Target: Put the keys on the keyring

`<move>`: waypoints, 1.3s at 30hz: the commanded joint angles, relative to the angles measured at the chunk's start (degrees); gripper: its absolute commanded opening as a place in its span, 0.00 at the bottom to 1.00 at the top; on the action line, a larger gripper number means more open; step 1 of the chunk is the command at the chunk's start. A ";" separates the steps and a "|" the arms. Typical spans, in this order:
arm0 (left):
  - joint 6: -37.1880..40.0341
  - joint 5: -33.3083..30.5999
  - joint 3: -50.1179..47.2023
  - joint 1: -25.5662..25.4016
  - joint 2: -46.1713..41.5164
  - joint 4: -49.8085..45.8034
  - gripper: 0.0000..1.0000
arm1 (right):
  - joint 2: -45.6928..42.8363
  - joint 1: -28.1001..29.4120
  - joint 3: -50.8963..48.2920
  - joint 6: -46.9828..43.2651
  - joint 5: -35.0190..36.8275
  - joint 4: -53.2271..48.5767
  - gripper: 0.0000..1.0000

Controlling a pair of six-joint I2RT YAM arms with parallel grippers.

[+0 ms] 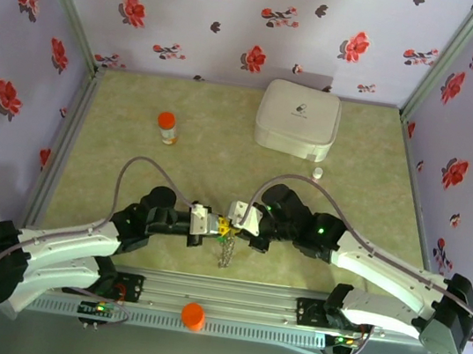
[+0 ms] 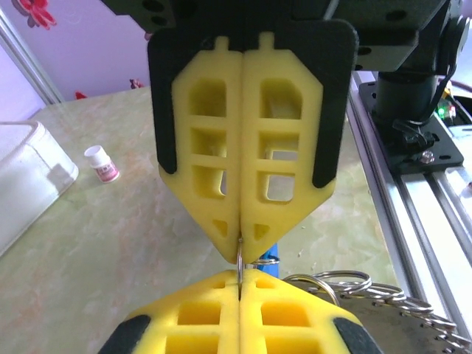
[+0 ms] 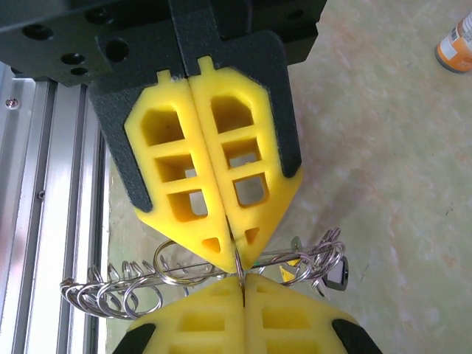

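The left jaws and right jaws meet tip to tip, both clamped on the keyring (image 1: 225, 251); its chain runs lengthwise toward 6 o'clock.

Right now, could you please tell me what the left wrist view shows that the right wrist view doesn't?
Left wrist view: the white box, a small white bottle and a blue key head. Right wrist view: the orange-capped bottle and a dark key head. Both: the left gripper and right gripper, shut tip to tip on a thin wire of the keyring, its metal loops trailing beside them, and the aluminium rail.
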 commanded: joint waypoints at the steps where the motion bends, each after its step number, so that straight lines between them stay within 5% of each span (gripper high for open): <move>1: 0.85 -0.81 1.49 -0.20 -1.54 -1.30 0.00 | -2.27 0.32 1.49 1.13 -0.08 1.00 0.10; 7: -2.31 -2.04 -1.94 -0.20 -3.17 6.31 0.00 | -10.28 -3.74 -5.45 8.95 -2.72 6.97 0.30; 18: -7.50 -2.94 -6.80 -0.18 -1.55 19.36 0.00 | -12.66 -3.32 -14.68 11.47 -0.08 13.97 0.34; 39: -7.05 1.52 -5.40 -0.20 0.32 21.06 0.00 | -9.22 -1.85 -15.23 9.94 -5.60 17.97 0.33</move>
